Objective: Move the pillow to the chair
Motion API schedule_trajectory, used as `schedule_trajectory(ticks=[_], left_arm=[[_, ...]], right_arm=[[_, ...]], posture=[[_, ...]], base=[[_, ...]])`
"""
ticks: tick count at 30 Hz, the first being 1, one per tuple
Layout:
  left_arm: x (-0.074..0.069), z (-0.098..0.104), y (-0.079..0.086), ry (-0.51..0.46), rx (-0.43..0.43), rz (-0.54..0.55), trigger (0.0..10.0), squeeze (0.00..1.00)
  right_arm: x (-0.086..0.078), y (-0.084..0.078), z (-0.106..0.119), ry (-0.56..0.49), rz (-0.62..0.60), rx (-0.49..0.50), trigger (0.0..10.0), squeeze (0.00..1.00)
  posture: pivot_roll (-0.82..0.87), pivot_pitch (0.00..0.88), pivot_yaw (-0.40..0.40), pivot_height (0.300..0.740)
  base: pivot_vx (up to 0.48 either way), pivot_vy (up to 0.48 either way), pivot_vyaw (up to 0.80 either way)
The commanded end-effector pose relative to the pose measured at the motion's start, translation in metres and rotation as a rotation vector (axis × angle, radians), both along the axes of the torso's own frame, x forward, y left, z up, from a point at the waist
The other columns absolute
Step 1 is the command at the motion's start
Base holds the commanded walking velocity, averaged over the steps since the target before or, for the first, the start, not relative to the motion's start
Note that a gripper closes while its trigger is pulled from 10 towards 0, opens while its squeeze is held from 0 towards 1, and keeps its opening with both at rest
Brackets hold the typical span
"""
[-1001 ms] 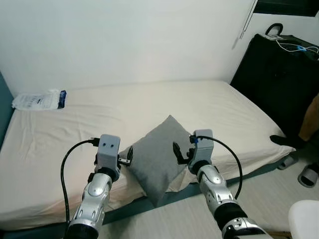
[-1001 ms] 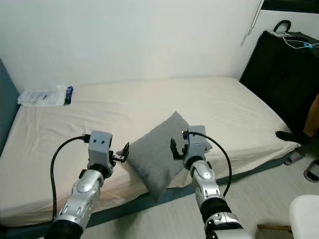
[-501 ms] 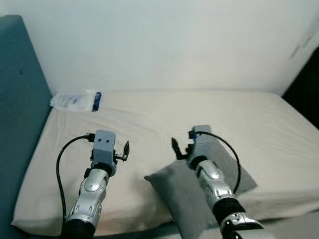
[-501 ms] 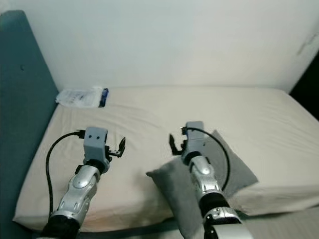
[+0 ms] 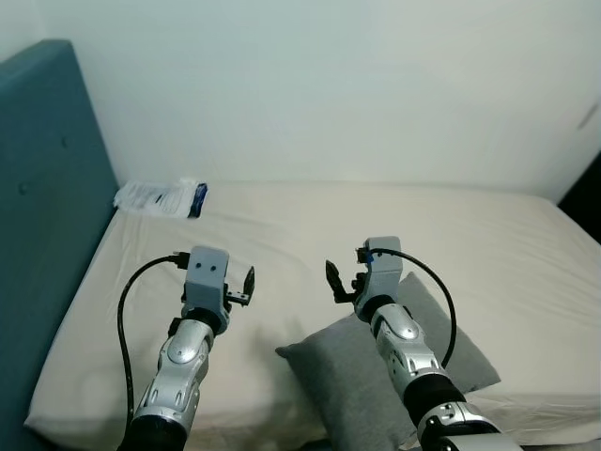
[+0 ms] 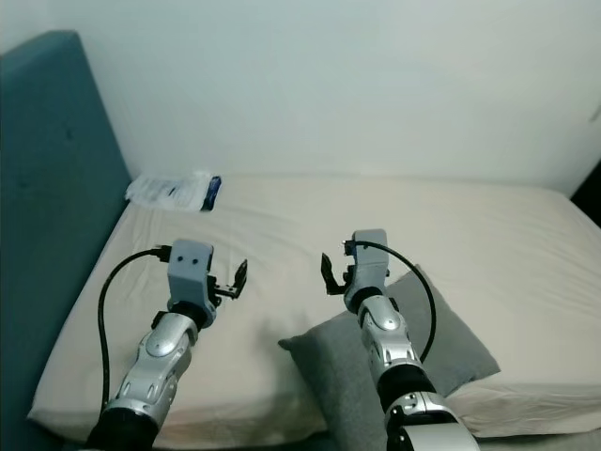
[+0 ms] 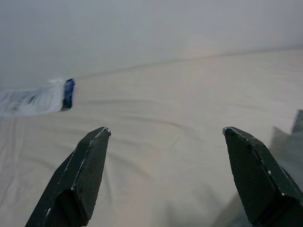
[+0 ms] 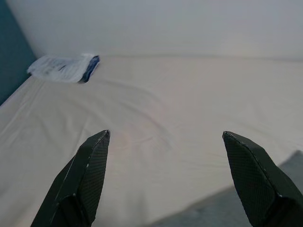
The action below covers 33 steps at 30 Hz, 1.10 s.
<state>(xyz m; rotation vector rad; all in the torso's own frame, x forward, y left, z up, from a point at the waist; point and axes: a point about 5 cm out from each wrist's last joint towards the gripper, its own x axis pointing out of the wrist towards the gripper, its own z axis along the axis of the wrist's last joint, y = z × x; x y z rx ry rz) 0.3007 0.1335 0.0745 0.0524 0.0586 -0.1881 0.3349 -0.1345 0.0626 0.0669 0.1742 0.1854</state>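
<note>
Presently listed: one bed [image 5: 282,225] with a cream sheet, set against a white wall [image 5: 329,85], with a teal headboard [image 5: 42,216] along the robot's left. One grey pillow [image 5: 371,371] lies at the bed's near edge, below and around the right arm, one corner pointing toward the middle of the mattress and its near part overhanging the edge. One white plastic packet with a blue end [image 5: 161,197] rests on the far corner of the sheet, beside the headboard and well apart from the pillow; its contents cannot be made out. Left gripper [image 5: 246,283] is raised over bare sheet, left of the pillow and not touching it, jaws spread wide with nothing between them. Right gripper [image 5: 334,282] is raised above the pillow's far corner, jaws likewise spread wide and holding nothing. The head views take in both silver arms, their black cables and most of the pillow. The left wrist view adds a close look past its two black fingers [image 7: 78,182] at creased sheet, the packet [image 7: 33,100] at the wall, and a grey sliver of pillow [image 7: 297,124] at one side. The right wrist view shows its fingers [image 8: 83,182] over the sheet, the packet [image 8: 64,67] near the headboard [image 8: 12,52], and a pillow corner [image 8: 215,210] below.
</note>
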Motion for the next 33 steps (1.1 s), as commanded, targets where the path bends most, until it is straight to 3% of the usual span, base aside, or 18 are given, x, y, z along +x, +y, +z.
schedule_trajectory(ticks=[1, 9, 25, 33], left_arm=[[-0.0018, -0.0019, -0.0029, 0.007, 0.017, -0.024, 10.0, 0.0], [-0.0022, -0.0019, -0.0057, 0.007, 0.026, -0.046, 10.0, 0.0], [-0.0009, -0.001, -0.0059, 0.015, 0.032, -0.068, 10.0, 0.0], [-0.0007, -0.0057, -0.0013, 0.065, 0.007, -0.053, 10.0, 0.0]], right_arm=[[-0.0019, -0.0012, -0.0047, 0.025, -0.002, -0.002, 10.0, 0.0], [-0.002, -0.0022, -0.0049, 0.027, -0.009, 0.005, 10.0, 0.0], [-0.0016, -0.0023, -0.0045, 0.027, -0.025, 0.024, 10.0, 0.0], [-0.0018, -0.0025, -0.0046, 0.026, -0.029, 0.026, 10.0, 0.0]], posture=[[0.01, 0.0, -0.085, 0.74], [0.01, 0.0, -0.081, 0.74], [0.01, 0.0, -0.067, 0.74], [0.01, 0.0, -0.067, 0.74]], base=[[0.0, 0.0, 0.0], [0.0, -0.184, 0.0], [0.0, -0.468, 0.0], [0.0, 0.342, 0.0]])
